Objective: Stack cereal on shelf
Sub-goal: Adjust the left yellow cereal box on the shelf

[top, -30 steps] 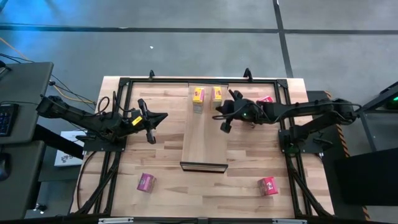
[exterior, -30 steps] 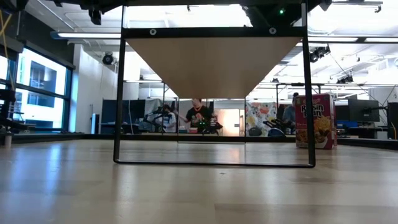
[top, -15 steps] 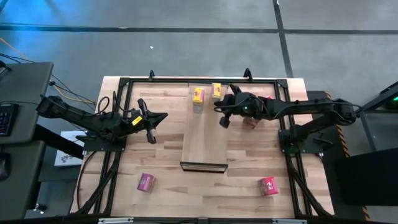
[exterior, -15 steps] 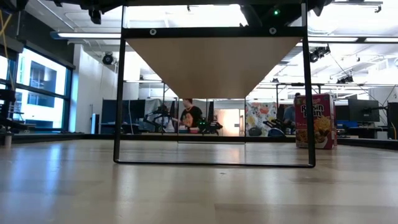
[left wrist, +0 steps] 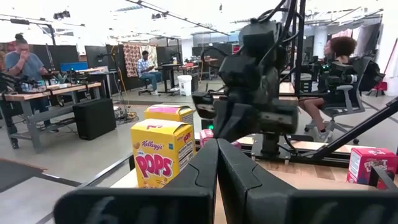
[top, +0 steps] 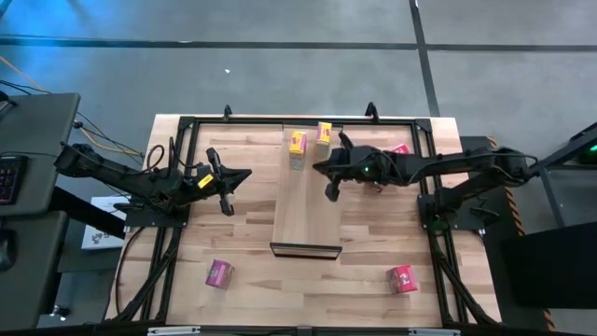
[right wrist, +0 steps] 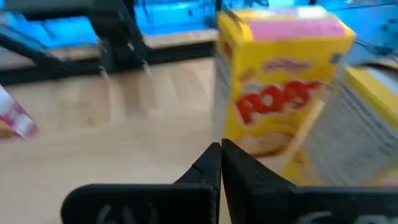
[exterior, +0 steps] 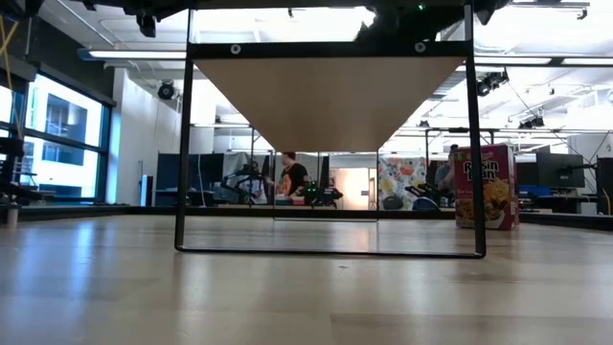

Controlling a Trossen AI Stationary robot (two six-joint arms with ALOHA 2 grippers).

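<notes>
The shelf (top: pixel 306 210) is a pale board with a dark front edge, raised on the black frame; the low view sees its underside (exterior: pixel 326 96). Two yellow cereal boxes (top: pixel 297 143) (top: pixel 324 133) stand upright on its far end. My right gripper (top: pixel 316 169) hovers over the shelf just near of them, shut and empty; its wrist view shows one yellow box (right wrist: pixel 280 93) close ahead of the shut fingers (right wrist: pixel 221 149). My left gripper (top: pixel 247 175) waits left of the shelf, shut (left wrist: pixel 216 146), facing the yellow box (left wrist: pixel 161 152).
A pink box (top: pixel 219 273) and a red box (top: pixel 401 278) stand on the table's near part. Another pink box (top: pixel 399 149) and a reddish one (top: pixel 377 185) lie partly hidden by the right arm. The black frame (top: pixel 177 140) runs round the tabletop. People sit in the room beyond.
My right gripper has drifted a little toward the table's left over the shelf, staying shut. The right-hand yellow box now stands slightly nearer the far edge than a second ago.
</notes>
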